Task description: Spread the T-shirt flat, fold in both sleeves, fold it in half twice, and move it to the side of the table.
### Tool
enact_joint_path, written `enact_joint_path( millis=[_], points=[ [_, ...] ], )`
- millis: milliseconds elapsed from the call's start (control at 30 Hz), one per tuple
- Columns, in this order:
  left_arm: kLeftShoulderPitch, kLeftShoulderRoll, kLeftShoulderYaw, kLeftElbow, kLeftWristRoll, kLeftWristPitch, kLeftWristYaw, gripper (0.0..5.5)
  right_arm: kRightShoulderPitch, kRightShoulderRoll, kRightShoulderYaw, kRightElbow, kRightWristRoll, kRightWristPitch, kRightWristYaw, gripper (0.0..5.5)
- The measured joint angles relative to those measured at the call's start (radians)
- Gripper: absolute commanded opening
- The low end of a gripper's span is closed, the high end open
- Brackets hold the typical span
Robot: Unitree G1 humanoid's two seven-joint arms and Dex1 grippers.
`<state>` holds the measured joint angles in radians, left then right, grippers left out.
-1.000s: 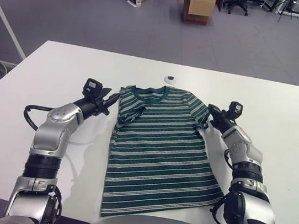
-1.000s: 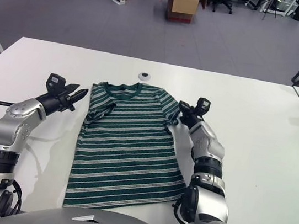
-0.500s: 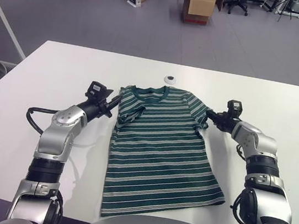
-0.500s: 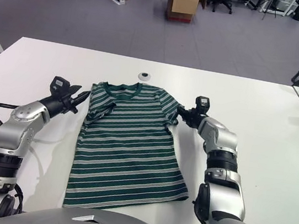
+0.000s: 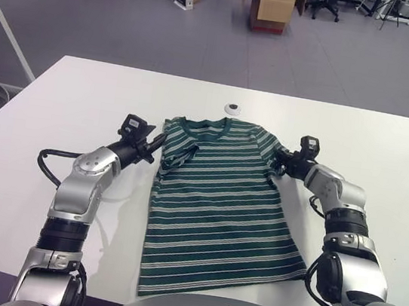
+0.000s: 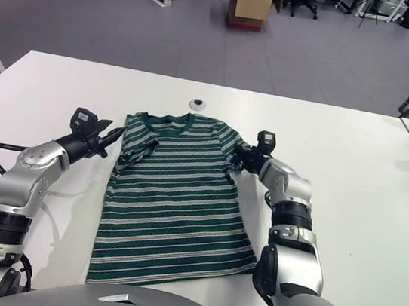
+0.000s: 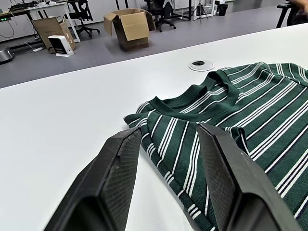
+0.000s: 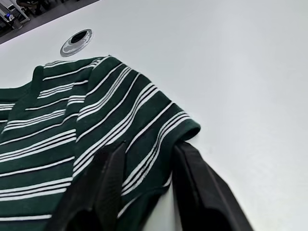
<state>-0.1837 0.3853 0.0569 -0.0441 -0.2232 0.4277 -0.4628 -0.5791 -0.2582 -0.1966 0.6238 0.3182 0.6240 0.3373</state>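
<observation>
T-shirt (image 5: 220,201) sleeve hem between spread right gripper (image 8: 153,154)

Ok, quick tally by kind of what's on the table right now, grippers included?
T-shirt: 1
Round grommet: 1
Grippers: 2, the left gripper and the right gripper, one at each sleeve
Total: 4

T-shirt (image 7: 250,110) partly outside left wrist view
</observation>
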Motion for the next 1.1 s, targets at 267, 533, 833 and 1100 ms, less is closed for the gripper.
enact_joint_path(
  millis=[267,533,833,1100],
  points=[
    [0.001,0.0,-0.016,0.0,0.005,-0.013,0.0,2.14,-0.007,0.004,-0.036,-0.005,0.005,-0.01,-0.007,0.02],
    [0.006,0.0,-0.029,0.0,0.031,-0.02,0.0,2.14,-0.019,0.024,-0.024,-0.084,0.03,0.0,-0.012,0.02],
    [0.015,0.001,-0.053,0.0,0.039,-0.021,-0.009,2.14,-0.006,0.06,0.193,-0.278,-0.048,0.026,0.033,0.02],
    [0.019,0.009,-0.072,0.0,0.042,-0.026,-0.024,2.14,0.019,0.083,0.359,-0.266,-0.169,-0.033,0.066,0.37]
  ],
)
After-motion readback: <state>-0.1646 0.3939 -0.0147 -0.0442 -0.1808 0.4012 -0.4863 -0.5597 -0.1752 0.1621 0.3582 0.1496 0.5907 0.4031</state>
